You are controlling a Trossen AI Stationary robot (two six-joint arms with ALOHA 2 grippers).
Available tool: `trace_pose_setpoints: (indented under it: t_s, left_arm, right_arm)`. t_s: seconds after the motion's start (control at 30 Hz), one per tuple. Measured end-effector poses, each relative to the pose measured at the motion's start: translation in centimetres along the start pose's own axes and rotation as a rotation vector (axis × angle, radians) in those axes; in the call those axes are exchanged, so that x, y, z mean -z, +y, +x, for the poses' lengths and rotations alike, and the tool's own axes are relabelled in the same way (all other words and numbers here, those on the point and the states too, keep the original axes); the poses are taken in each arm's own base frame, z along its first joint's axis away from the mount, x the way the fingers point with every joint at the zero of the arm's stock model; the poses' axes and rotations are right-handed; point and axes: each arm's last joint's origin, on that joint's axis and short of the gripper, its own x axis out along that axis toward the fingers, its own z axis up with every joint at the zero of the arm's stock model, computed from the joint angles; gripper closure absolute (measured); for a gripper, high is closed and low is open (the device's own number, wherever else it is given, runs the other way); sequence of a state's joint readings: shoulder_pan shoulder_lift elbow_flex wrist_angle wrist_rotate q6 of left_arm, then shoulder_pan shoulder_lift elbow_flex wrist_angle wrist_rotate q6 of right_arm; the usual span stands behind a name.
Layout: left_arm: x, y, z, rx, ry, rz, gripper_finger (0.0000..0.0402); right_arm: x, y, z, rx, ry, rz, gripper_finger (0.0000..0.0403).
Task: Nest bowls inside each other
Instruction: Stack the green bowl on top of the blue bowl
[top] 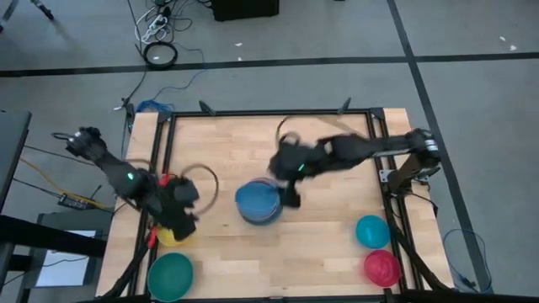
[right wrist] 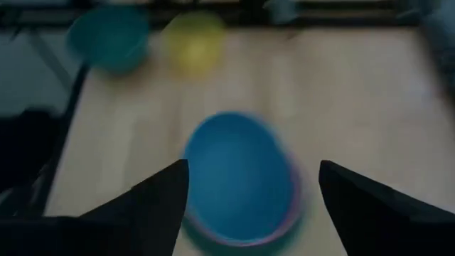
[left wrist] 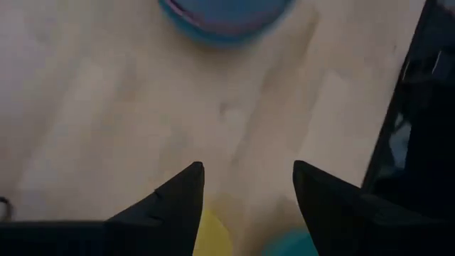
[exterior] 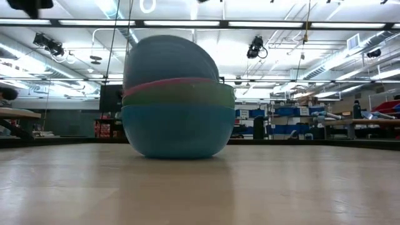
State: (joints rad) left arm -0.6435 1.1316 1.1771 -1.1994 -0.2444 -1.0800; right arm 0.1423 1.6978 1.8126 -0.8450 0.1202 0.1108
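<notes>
**Bowl stack mid-table, a few strays left**

Looking straight down: a stack of bowls (top: 258, 203) with a blue one on top sits mid-table. The right gripper (top: 289, 197) is just beside it on the right, its arm reaching in from the right edge. The left gripper (top: 181, 220) hangs over a yellow bowl (top: 167, 236) near the left edge. A green bowl (top: 171, 276) sits at the near left corner. At the near right, a teal bowl (top: 372, 231) and a red bowl (top: 381, 268) sit close together.
</notes>
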Motion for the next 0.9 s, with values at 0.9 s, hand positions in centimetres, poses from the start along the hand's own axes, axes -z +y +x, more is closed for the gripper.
trace_pose_setpoints:
  t_s: [0.9]
  left_arm:
    - [15.1,-17.9,7.0,0.042,0.343,0.242,0.0179]
  right_arm:
    - [1.8,-10.0,-15.1,0.410,-0.205,0.272,0.0126]
